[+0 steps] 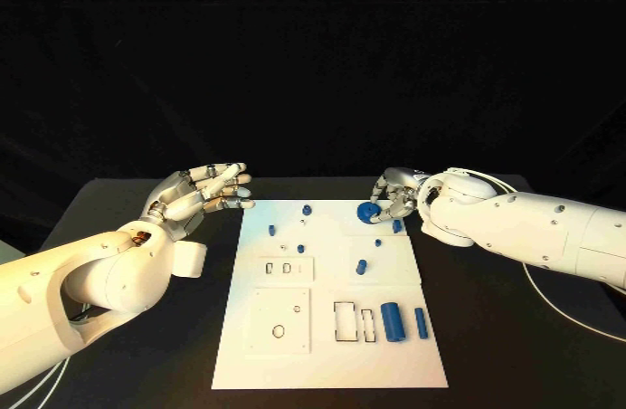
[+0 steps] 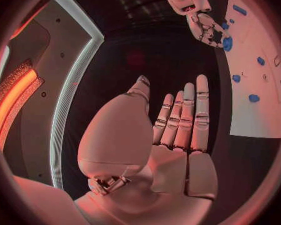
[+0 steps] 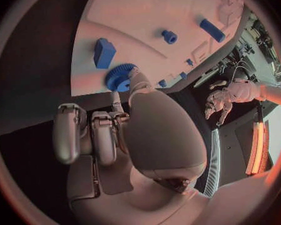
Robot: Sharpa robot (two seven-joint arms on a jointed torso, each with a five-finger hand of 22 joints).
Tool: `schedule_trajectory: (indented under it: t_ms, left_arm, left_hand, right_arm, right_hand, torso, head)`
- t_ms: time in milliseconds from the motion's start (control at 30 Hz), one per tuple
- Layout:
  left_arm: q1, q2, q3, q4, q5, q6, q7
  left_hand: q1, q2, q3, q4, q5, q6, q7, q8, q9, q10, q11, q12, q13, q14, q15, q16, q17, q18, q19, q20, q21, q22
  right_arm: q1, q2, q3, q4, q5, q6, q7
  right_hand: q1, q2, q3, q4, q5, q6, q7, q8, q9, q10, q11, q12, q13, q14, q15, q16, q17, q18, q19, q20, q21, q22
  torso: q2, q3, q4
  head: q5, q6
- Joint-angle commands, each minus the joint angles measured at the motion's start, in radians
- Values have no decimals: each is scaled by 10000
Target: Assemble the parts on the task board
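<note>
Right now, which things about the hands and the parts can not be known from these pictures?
- Head view: the right hand covers part of the blue gear; whether the gear is lifted off the task board is unclear.
- Right wrist view: the thumb hides the contact with the gear.
- Head view: the small blue parts are too small to identify.
- Left wrist view: the board's far side is cut off by the rim.

A matte black flat surface (image 1: 144, 337) spreads across the lower half of the head view, dark from the left edge to the right. Behind it, filling the upper half of the frame, hangs a black backdrop (image 1: 313, 65). At the far lower left, a pale strip of floor (image 1: 8, 251) peeks past the surface's corner.
</note>
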Motion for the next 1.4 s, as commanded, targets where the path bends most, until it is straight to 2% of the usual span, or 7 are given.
schedule_trajectory:
  t_ms: [33, 200, 700, 900, 1000, 1133, 1400]
  left_arm:
    - [9, 12, 7, 11, -25, 186, 68]
    - [9, 11, 7, 7, -26, 186, 63]
    - [9, 6, 7, 6, -27, 185, 58]
    - [9, 1, 7, 5, -28, 175, 46]
    - [9, 0, 7, 4, -28, 171, 42]
    - [9, 3, 7, 2, -28, 171, 40]
    - [7, 19, 7, -23, -27, 165, 39]
  left_hand:
    - [63, 67, -60, 5, -4, -53, 486, -28, -16, -22, 23, -53, -7, -61, -28, 33, 9, -8, -38, 0, 36, 9]
    - [63, 67, -60, 5, -4, -53, 486, -28, -16, -22, 23, -53, -7, -61, -28, 33, 9, -8, -38, 0, 36, 9]
    - [67, 76, -64, 4, -3, -54, 485, -27, -16, -22, 22, -55, -7, -76, -28, 59, 21, -7, -52, 1, 55, 21]
    - [67, 76, -64, 4, -3, -54, 485, -27, -16, -22, 22, -55, -7, -76, -28, 59, 21, -7, -52, 1, 55, 21]
    - [67, 76, -64, 4, -3, -54, 485, -27, -16, -22, 22, -55, -7, -76, -28, 59, 21, -7, -52, 1, 55, 21]
    - [67, 76, -64, 4, -3, -54, 485, -27, -16, -22, 22, -55, -7, -76, -28, 59, 21, -7, -52, 1, 55, 21]
    - [76, 89, -62, 1, -4, -57, 487, -27, -16, -26, 23, -58, -8, -88, -28, 79, 30, -7, -62, 2, 71, 31]
  right_arm:
    - [-42, 31, -19, -9, 102, 223, 63]
    - [-46, 57, -19, 2, 182, 187, 119]
    - [-60, 107, -20, 53, -328, 132, 38]
    - [-98, 122, -24, 86, -1178, -9, -38]
    - [-119, 113, -26, 153, -1543, -241, -20]
    - [-139, 98, -28, 293, -1835, -651, 67]
    - [-151, 14, -24, 850, -2021, -1305, 129]
  right_hand:
    - [54, 229, 169, 2, 62, 58, -12, 44, 28, 899, 50, -24, 2447, 992, 63, 56, 2386, -148, 22, 70, 8, 504]
    - [-20, 317, 304, 16, 30, 191, -35, 96, 49, 952, 32, 12, 2512, 993, 44, 58, 2394, -151, 27, 61, 24, 533]
    - [8, 283, 436, -34, 11, 306, -72, 128, 59, 971, 1, 25, 2534, 1002, 13, 67, 2435, -161, 49, 39, 67, 593]
    - [447, 203, 1077, -137, -250, 463, -110, 97, 19, 991, -44, 38, 2559, 1007, -41, 72, 2461, -172, 64, -18, 104, 665]
    - [945, 125, 1700, -358, -390, 612, -145, 79, -22, 1005, -81, 48, 2576, 1009, -81, 73, 2469, -180, 79, -53, 134, 719]
    - [900, -121, 2383, -366, -371, 815, -167, 47, -82, 1047, -112, 79, 2626, 1020, -101, 85, 2522, -198, 118, -79, 197, 815]
    - [616, -385, 3000, -347, -116, 899, -179, -21, -133, 1047, -116, 79, 2626, 1032, -113, 97, 2577, -222, 172, -90, 276, 927]
  torso:
    - [7, 1, 1]
    - [4, 0, 13]
    - [5, -2, 4]
    - [1, 2, 5]
    - [-2, 1, 4]
    - [2, 6, 2]
    - [-5, 2, 9]
  head:
    - [-5, 6]
    - [-11, 3]
    - [-23, 14]
    - [-17, 18]
    - [-12, 19]
    - [-12, 27]
    - [-2, 50]
